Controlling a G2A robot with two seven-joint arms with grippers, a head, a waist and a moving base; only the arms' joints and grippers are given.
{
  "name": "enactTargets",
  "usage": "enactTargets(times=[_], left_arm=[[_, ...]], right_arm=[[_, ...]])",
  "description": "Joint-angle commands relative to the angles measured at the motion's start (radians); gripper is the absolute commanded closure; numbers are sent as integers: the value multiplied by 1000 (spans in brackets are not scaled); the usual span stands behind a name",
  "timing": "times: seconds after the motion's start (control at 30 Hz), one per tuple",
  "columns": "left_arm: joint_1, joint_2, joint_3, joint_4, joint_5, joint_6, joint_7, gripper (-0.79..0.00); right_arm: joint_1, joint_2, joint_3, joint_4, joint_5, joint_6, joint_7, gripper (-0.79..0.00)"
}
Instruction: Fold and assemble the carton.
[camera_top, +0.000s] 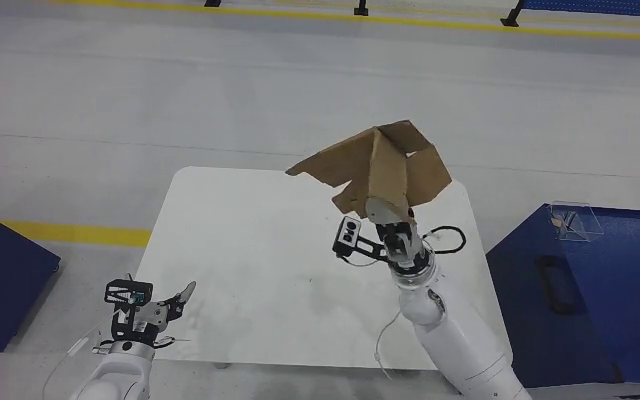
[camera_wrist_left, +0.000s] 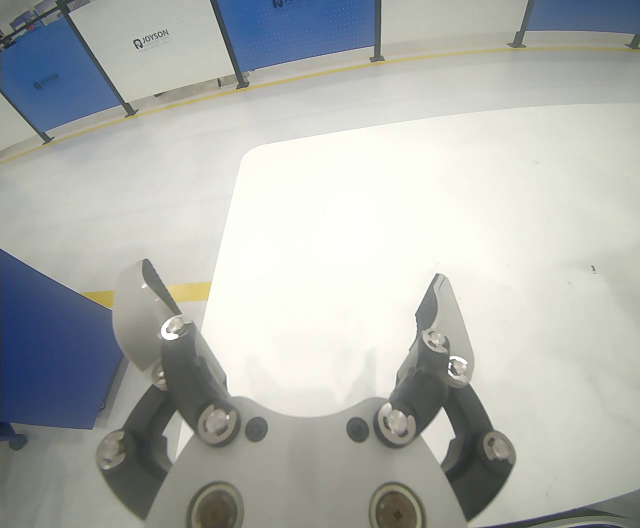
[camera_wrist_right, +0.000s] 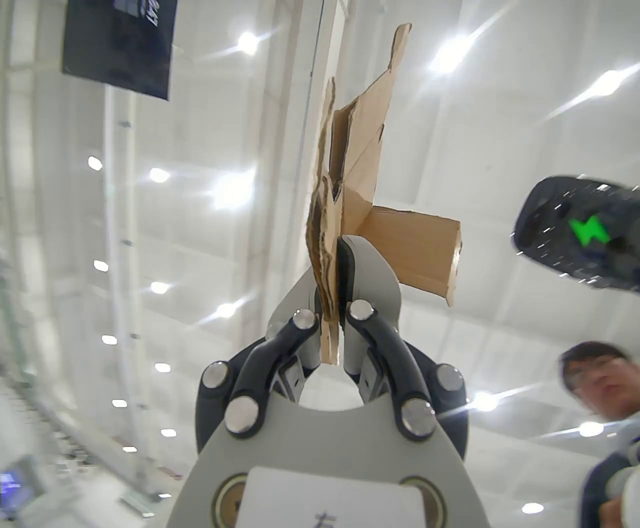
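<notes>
little of the folding looks done: the carton (camera_top: 385, 170) is a half-creased sheet with flaps jutting at odd angles, held in the air above the far right part of the table (camera_top: 240, 290) and not touching it. the right gripper (camera_wrist_right: 331, 262) is clamped tight on its lower edge. the left gripper (camera_wrist_left: 294, 274) hangs wide open and empty over the near left corner. raising walls and closing flaps all seems left to do.

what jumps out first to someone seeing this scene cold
The brown, partly folded carton stands out, held aloft over the right side of the white table, pinched at its lower edge by the right gripper. Next comes the left gripper, open and empty at the table's near left corner.
</notes>
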Motion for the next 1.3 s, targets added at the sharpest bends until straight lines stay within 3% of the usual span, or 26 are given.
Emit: enactTargets(times=[0.0, 0.13, 0.3, 0.53, 0.63, 0.73, 0.8, 1.13, 1.27], left_arm=[[0, 0, 0, 0, 0, 0, 0, -785], [0, 0, 0, 0, 0, 0, 0, -785], [0, 0, 0, 0, 0, 0, 0, -785], [0, 0, 0, 0, 0, 0, 0, -785], [0, 0, 0, 0, 0, 0, 0, -785], [0, 0, 0, 0, 0, 0, 0, -785], [0, 0, 0, 0, 0, 0, 0, -785], [0, 0, 0, 0, 0, 0, 0, -785], [0, 0, 0, 0, 0, 0, 0, -785]], right_arm=[[1, 3, 42, -9, -206, -86, 110, 0], [33, 14, 130, -6, -523, -310, 276, 0], [48, 31, 228, -25, -917, -679, 417, 0], [-7, 40, 297, -84, -1272, -1115, 429, 0], [-37, 39, 306, -127, -1421, -1263, 342, 0], [-74, 40, 296, -163, -1518, -1341, 263, 0], [-92, 39, 265, -138, -1451, -1324, 271, 0], [-91, 39, 271, -145, -1456, -1330, 252, 0], [-86, 42, 347, -208, -1592, -1454, 150, 0]])
